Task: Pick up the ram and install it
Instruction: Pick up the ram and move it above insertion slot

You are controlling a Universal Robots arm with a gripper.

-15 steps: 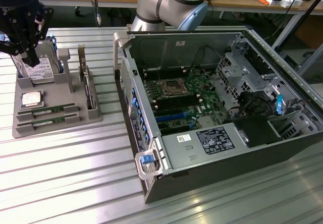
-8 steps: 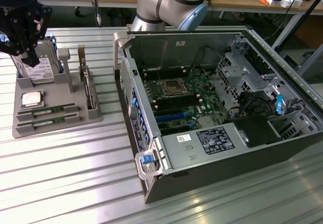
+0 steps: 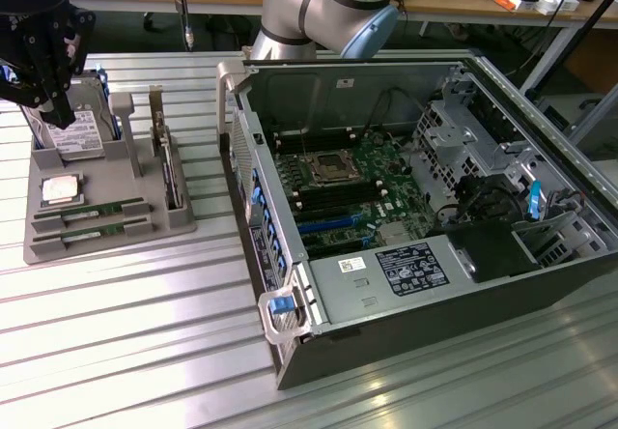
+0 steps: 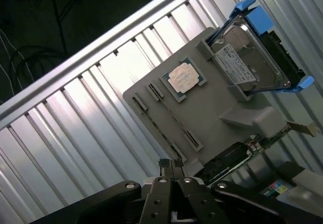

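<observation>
Two ram sticks lie on edge in the slots of a grey holder tray at the exterior view's left, thin green boards with dark chips. In the wrist view the ram shows edge-on as thin lines on the tray. My black gripper hangs above the tray's near end, by the ram and apart from the hard drive. Its fingers are pressed together with nothing between them. The open computer case lies at the exterior view's right, its motherboard with long memory slots exposed.
On the tray also sit a square silver processor and a silver hard drive in blue rails, with upright grey posts. The case's raised wall and handle stand between tray and motherboard. The ribbed metal table spreads in front.
</observation>
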